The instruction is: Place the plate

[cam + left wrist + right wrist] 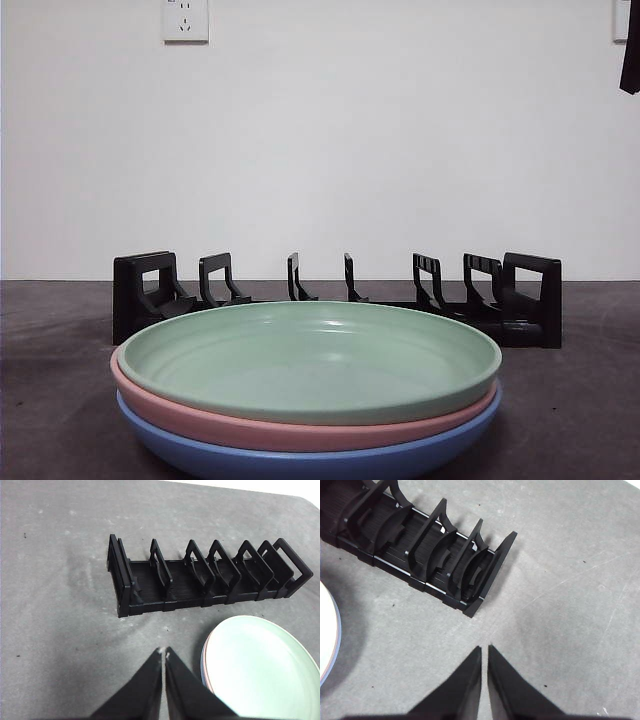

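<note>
A smooth, glossy green plate point(310, 360) is being shown stacked atop pink point(300, 428) & blue point(300, 460) plates, round w/ raised rims, on the grey speckled table point(55, 605), just in front of a black slotted rack point(340, 295). Left gripper point(163, 652) & right gripper point(484, 649) are being held above the table, jaws about half open, empty; the stack is lying beside the left one.

Cut off at the bottom edge of the front view, the blue plate point(300, 462)—only thin rims visible of it and the pink plate point(300, 430) under the green plate point(310, 360)—with the rack's point(340, 300) base partly hidden behind the stack.
</note>
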`<act>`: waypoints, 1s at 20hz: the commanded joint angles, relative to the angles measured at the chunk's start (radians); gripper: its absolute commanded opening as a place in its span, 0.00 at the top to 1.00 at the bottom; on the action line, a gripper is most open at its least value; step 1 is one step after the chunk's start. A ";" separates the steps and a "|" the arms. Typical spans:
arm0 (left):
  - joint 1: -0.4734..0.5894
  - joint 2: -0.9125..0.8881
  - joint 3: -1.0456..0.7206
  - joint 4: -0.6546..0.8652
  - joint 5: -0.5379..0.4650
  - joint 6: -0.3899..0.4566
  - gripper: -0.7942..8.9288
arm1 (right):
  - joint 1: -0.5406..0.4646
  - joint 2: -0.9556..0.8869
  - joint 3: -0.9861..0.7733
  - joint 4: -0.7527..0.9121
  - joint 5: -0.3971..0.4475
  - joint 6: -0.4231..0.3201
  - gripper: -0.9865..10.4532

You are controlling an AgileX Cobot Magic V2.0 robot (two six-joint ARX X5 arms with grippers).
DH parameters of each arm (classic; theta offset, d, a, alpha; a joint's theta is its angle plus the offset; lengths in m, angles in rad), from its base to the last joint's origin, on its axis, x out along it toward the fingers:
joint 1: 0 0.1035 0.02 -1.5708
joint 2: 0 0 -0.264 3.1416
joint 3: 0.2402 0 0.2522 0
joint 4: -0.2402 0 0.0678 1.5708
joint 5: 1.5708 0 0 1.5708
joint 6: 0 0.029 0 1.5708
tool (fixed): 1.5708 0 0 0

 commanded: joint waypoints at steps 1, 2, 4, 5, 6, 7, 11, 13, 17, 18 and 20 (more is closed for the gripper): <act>-0.001 0.002 0.016 0.006 0.001 -0.005 0.91 | 0.005 0.003 0.005 0.010 0.000 0.016 0.90; 0.000 -0.005 0.013 0.010 -0.016 0.097 0.91 | 0.005 0.003 0.005 0.010 0.000 0.016 0.90; 0.012 -0.070 -0.087 0.156 -0.065 0.167 0.91 | 0.004 0.003 0.005 0.010 0.000 0.016 0.90; 0.025 -0.124 -0.177 0.277 -0.112 0.168 0.91 | 0.004 0.003 0.005 0.010 0.000 0.016 0.90; 0.042 -0.179 -0.270 0.381 -0.145 0.169 0.91 | 0.004 0.003 0.005 0.010 0.000 0.016 0.90; 0.060 -0.226 -0.355 0.460 -0.168 0.169 0.91 | 0.005 0.003 0.005 0.010 0.000 0.016 0.90; 0.130 -0.377 -0.589 0.567 -0.179 0.166 0.91 | 0.004 0.003 0.005 0.010 0.000 0.016 0.90; 0.145 -0.420 -0.658 0.612 -0.183 0.145 0.91 | 0.004 0.003 0.005 0.010 0.000 0.016 0.90; 0.155 -0.461 -0.699 0.628 -0.190 0.116 0.91 | 0.005 0.003 0.005 0.010 0.000 0.016 0.90; 0.154 -0.461 -0.699 0.630 -0.190 0.117 0.91 | 0.004 0.003 0.005 0.011 0.000 0.016 0.90; 0.154 -0.460 -0.699 0.636 -0.190 0.117 0.91 | 0.005 0.003 0.005 0.011 0.000 0.016 0.90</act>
